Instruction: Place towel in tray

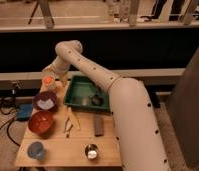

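Approach is judged in hand; the gripper (54, 80) hangs at twelve o'clock of the towel (43, 104), lying in a purple bowl (46, 95); whether it is open cannot be told; descent is needed.

Arm (93, 70) overhangs tray (77, 96); jaws behind purple bowl (54, 99)

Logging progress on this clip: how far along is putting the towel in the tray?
Nothing looks done: the towel lies in the purple bowl, not the tray. Under way: the hand hangs at the far left of the table, beside an orange thing behind that bowl. Left: grasping, carrying, releasing.
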Motion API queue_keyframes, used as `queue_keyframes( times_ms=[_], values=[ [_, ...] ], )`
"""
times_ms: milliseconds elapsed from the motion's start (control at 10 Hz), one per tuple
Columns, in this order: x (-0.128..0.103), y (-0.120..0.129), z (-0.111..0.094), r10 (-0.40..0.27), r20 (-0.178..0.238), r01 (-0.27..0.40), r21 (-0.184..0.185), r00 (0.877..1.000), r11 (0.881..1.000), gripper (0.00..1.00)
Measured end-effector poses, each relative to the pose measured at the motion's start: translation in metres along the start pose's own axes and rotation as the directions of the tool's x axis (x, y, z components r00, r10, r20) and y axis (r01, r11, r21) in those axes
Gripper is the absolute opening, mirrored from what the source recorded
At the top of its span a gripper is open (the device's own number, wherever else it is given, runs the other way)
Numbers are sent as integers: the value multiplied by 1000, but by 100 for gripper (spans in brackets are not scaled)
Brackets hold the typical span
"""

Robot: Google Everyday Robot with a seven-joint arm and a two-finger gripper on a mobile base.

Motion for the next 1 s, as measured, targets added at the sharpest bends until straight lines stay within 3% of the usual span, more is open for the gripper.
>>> queue_keyframes(
  times_ms=[400, 700, 1000],
  values=[
    [-13, 0, 23, -27, 8, 27, -1, 1000, 1000, 33],
    [-21, 1, 38, -70, 6, 70, -28, 998, 997, 5],
    [-30, 1, 48, -113, 4, 113, -61, 994, 992, 0]
  ],
)
